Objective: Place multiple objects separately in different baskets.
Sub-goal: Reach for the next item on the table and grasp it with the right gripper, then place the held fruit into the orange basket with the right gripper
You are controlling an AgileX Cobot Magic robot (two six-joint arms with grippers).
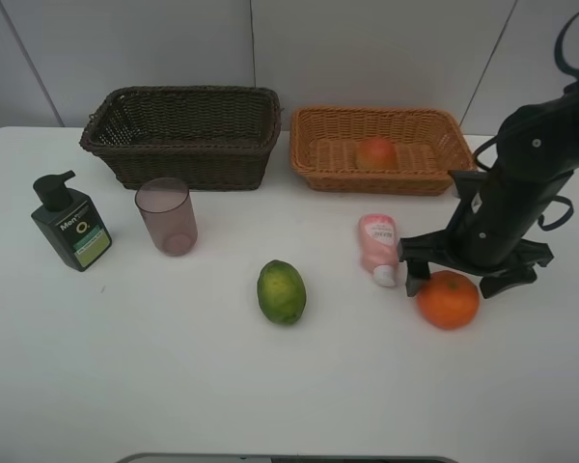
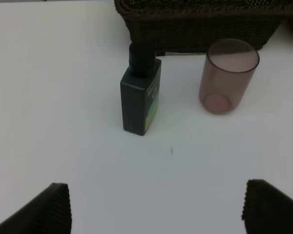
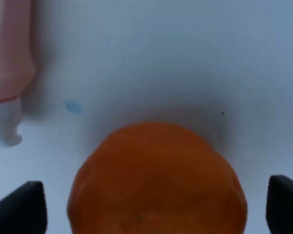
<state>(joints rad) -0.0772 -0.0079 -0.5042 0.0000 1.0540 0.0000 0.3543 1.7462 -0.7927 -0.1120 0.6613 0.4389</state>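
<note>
The white table (image 1: 174,386) under pale wall panels carries everything. The step in hand looks to be picking up the orange (image 1: 448,299), which sits on the table in front of the tan basket (image 1: 314,164), toward that basket's right end. The right gripper (image 1: 454,276) hangs directly over it.

To do this well, the gripper should come down until its fingers reach the fruit's widest part. The fruit should be centred between them, and they should close gently, since a round skin can slip out. The pink tube (image 1: 378,246) lies in front of the basket's middle, close enough to get nudged. A peach (image 1: 375,152) lies inside the tan basket, so the orange probably belongs there too.

In the right wrist view the fingers (image 3: 19,209) are spread wide, one on each side of the orange. They appear clear of it and hold nothing. The left gripper (image 2: 161,209) is also spread wide and empty above bare table.
</note>
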